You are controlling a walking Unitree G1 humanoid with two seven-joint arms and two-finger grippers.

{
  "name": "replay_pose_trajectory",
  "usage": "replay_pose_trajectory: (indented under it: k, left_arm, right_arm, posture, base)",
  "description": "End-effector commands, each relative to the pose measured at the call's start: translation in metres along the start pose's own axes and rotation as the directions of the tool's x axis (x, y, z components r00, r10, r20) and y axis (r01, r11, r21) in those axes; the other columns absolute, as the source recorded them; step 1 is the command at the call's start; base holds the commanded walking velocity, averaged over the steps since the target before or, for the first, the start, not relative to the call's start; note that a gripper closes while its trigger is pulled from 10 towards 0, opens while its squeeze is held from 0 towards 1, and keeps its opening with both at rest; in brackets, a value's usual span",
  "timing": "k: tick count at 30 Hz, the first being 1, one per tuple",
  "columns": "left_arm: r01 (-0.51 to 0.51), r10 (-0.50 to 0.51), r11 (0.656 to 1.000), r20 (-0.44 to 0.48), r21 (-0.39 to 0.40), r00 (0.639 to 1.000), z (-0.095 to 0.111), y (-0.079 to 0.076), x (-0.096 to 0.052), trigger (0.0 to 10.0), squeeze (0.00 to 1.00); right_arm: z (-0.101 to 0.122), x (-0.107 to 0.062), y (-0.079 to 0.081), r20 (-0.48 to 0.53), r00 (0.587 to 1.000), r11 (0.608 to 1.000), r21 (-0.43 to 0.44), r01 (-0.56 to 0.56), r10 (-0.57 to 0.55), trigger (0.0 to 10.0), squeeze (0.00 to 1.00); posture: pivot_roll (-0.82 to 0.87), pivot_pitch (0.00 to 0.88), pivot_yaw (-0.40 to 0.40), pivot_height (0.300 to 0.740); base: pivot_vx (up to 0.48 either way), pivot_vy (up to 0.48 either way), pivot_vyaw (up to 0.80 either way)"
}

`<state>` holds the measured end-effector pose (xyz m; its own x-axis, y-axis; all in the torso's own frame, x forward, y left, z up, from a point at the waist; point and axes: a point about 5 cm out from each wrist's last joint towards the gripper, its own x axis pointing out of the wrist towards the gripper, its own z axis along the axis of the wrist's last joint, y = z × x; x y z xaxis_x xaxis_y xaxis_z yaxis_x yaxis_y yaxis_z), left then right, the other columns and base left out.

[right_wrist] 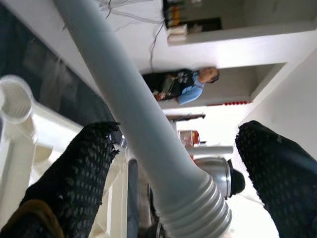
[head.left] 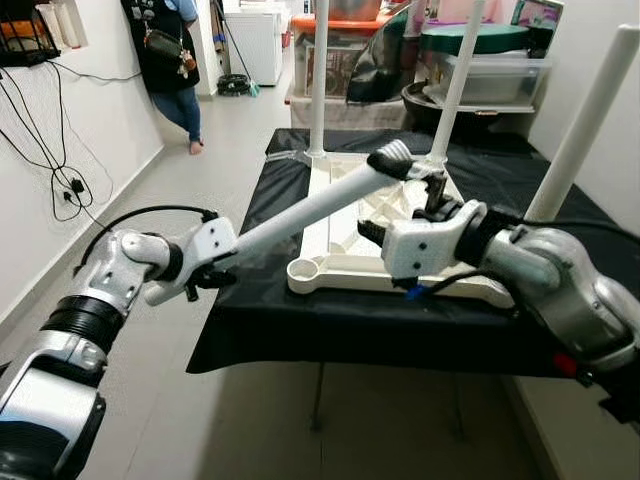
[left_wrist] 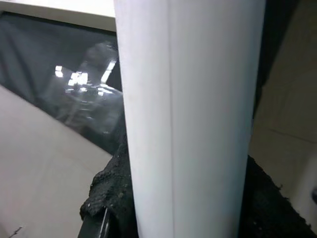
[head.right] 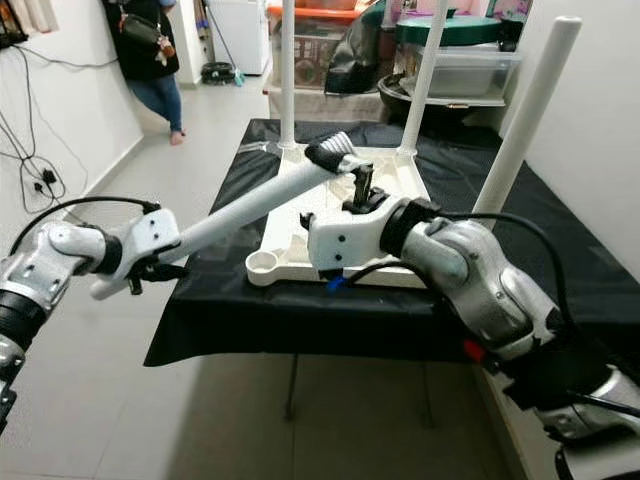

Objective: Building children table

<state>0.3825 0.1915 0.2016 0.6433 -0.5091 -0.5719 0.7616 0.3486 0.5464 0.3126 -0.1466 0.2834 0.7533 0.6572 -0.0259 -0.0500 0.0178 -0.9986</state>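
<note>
The white children's table top (head.left: 345, 262) lies upside down on a black-covered table (head.left: 300, 330). Three white legs (head.left: 319, 80) stand upright in its corners, and the near-left socket (head.left: 303, 268) holds nothing. My left gripper (head.left: 205, 272) is shut on the lower end of the fourth leg (head.left: 310, 208), which slants up to the right over the top. The leg's ribbed end (head.left: 392, 158) is by my right gripper (right_wrist: 178, 144). That gripper is open, with one black finger (right_wrist: 84, 168) on each side of the leg. Close up, the leg (left_wrist: 193, 119) runs between black pads (left_wrist: 111, 193).
A person (head.left: 170, 60) stands at the back left by the white wall. Cables (head.left: 50, 150) hang down that wall. Storage bins and bags (head.left: 490, 75) crowd the space behind the table. Bare floor (head.left: 180, 400) lies to the left of the table.
</note>
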Motion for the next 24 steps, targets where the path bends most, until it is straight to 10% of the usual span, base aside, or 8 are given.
replay_pose_trajectory:
  k: [1,13,24]
  left_arm:
    - [0.024,-0.024,1.0,-0.018,0.016,1.0,0.003,-0.001,0.003,10.0,0.0]
    - [0.18,-0.158,0.956,-0.113,0.233,0.981,0.03,-0.004,0.019,10.0,0.0]
    - [0.173,-0.17,0.972,-0.033,0.158,0.985,0.054,-0.003,0.03,10.0,0.0]
  right_arm:
    - [0.003,0.004,0.002,0.014,1.0,1.0,-0.029,-0.008,0.009,10.0,0.0]
    - [-0.014,0.015,0.024,-0.081,0.975,0.971,-0.105,-0.216,0.208,10.0,0.0]
    - [-0.024,0.027,0.037,-0.174,0.953,0.961,-0.083,-0.264,0.247,10.0,0.0]
  posture:
    - [0.03,0.0,-0.029,0.74]
    - [0.02,0.0,-0.032,0.74]
    - [0.02,0.0,-0.033,0.74]
  base:
    - [0.0,0.0,0.0]
    - [0.0,0.0,0.0]
    - [0.0,0.0,0.0]
